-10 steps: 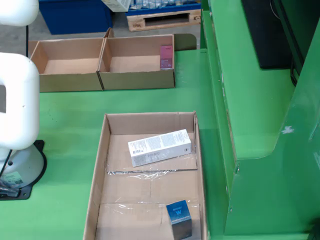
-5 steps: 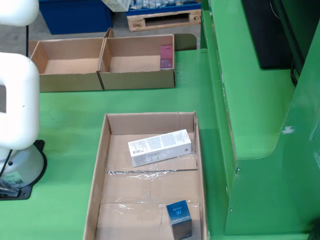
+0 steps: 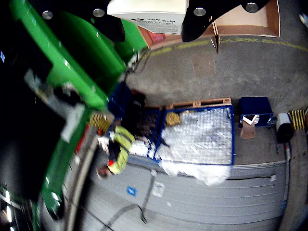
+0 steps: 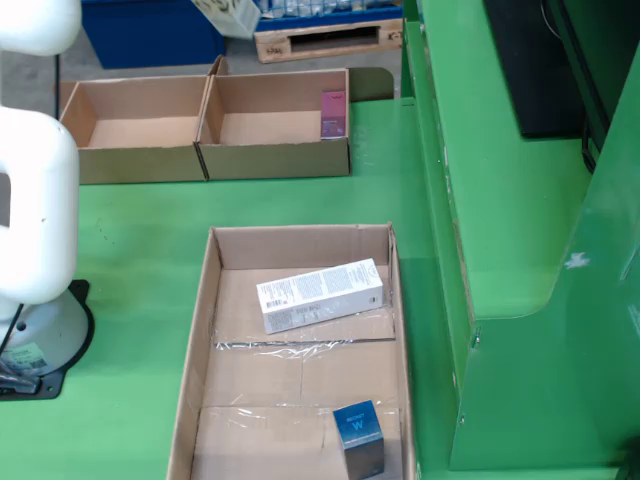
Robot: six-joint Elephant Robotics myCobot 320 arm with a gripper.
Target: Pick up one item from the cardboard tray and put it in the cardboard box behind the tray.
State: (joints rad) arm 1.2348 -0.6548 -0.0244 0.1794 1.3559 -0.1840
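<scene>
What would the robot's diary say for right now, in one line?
gripper: shut on white box | tray: white carton, blue box | back box: pink item

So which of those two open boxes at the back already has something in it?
The right box in the fixed view: a small pink carton stands against its right wall. The left box beside it shows only bare cardboard.

The tray (image 4: 205, 330) and boxes (image 4: 275, 160) are matt brown cardboard; clear glossy film (image 4: 290, 345) crinkles across the tray floor. The worktop (image 4: 130, 230) is smooth green painted metal, and the arm (image 4: 35, 200) is glossy white plastic.
</scene>
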